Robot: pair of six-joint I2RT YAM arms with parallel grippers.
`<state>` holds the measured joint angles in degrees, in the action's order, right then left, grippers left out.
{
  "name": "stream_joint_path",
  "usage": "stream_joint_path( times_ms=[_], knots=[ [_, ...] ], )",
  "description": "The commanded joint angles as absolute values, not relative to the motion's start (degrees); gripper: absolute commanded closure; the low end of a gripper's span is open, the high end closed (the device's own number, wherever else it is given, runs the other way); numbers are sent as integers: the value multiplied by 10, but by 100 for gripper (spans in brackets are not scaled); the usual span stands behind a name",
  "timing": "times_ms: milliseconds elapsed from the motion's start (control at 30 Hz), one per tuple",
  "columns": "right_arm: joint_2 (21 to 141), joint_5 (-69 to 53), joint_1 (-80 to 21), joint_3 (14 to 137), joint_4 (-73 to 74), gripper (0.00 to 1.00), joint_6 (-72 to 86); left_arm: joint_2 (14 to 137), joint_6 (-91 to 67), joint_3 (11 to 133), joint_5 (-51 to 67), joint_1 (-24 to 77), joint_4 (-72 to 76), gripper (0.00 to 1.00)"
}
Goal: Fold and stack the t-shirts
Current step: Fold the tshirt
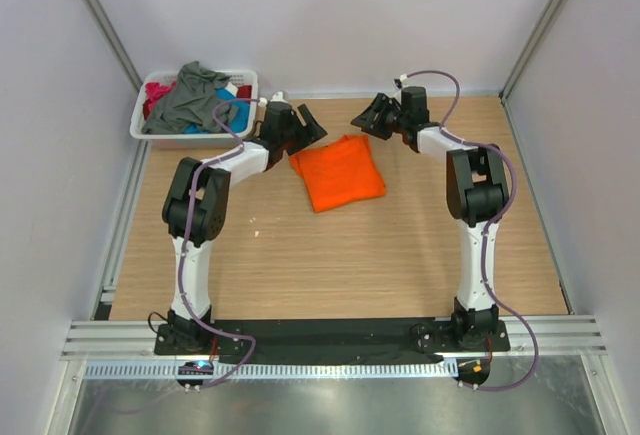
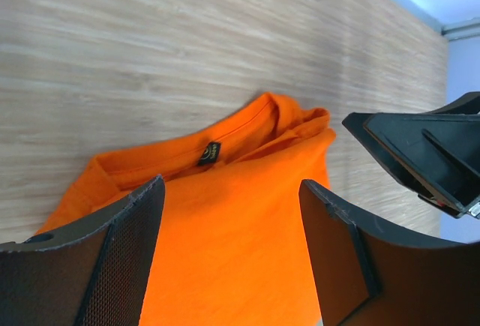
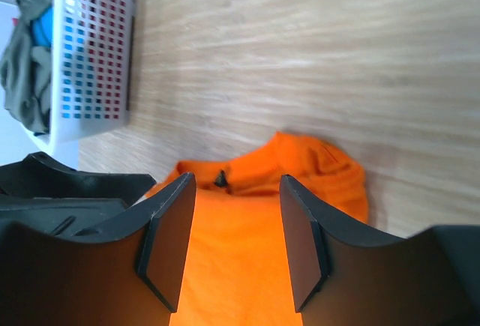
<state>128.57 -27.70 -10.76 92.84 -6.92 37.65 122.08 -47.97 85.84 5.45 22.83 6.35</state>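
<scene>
The orange t-shirt [image 1: 338, 171] lies folded into a rough rectangle on the wooden table, between both arms. It also shows in the left wrist view [image 2: 232, 221] and the right wrist view [image 3: 240, 243], collar and black label towards the far side. My left gripper [image 1: 305, 132] hovers at the shirt's far left corner, open and empty [image 2: 231, 225]. My right gripper [image 1: 366, 115] hovers just beyond the shirt's far right corner, open and empty [image 3: 234, 240]. A dark grey t-shirt [image 1: 190, 98], with teal-blue [image 1: 240, 93] and red-pink [image 1: 156, 95] ones under it, lies in the basket.
A white plastic laundry basket [image 1: 197, 137] stands at the table's far left corner, also seen in the right wrist view [image 3: 94, 56]. White walls and aluminium rails close in the table on three sides. The wooden table [image 1: 340, 255] stretches bare towards the arm bases.
</scene>
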Motion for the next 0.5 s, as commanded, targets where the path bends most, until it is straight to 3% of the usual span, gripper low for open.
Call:
stream_joint_path(
  times_ms=[0,200,367,467],
  knots=[
    [1302,-294,-110,962,-109,45,384,1232,-467,885,57,226,59,26],
    [1306,-293,-109,955,-89,45,361,1259,-453,900,58,226,45,26],
    [1274,-259,-109,1015,14,41,298,1245,-397,943,40,225,2,24],
    [1246,-222,-109,1084,99,26,250,1208,-344,969,20,225,-53,20]
  ],
)
